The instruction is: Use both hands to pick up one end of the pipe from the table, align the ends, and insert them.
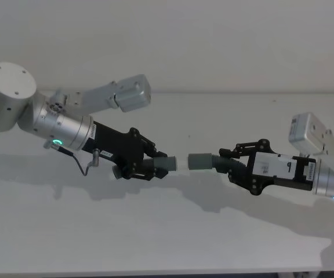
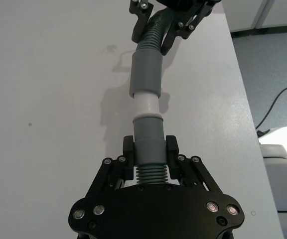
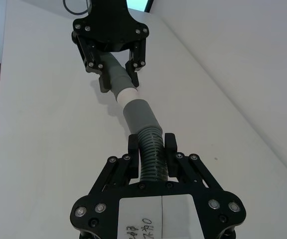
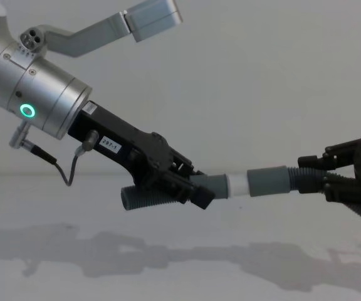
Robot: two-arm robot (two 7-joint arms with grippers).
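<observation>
Insertion just beginning: white tip of the left pipe piece meeting the mouth of the wider grey sleeve on the right pipe piece, both held in the air above the tabletop; in the chest view, tip and sleeve seemingly touching, most of the white still bare.

Left gripper clamped on the rear part of its piece's smooth cuff, ribbed tail poking out behind and below in the chest view; right gripper closed on the ribbed section a little behind the sleeve, so more free length ahead of its fingers.

Handling, as a judgement: light plastic, nothing fragile; ribbed stretches likely flexible, apt to bend or buckle under an axial push; smooth cuffs stiff and probably slick. Best hold therefore close to each cuff, on the last ribs, where the corrugations give the pads something to bite; left hold slightly forward of that, right hold slightly far back, so its sleeve may droop or wander off axis.

Next: a straight push along the shared axis, cuffs kept collinear; slight kink between the pieces in the wrist views worth correcting first, lest the tip jam on the sleeve rim.
</observation>
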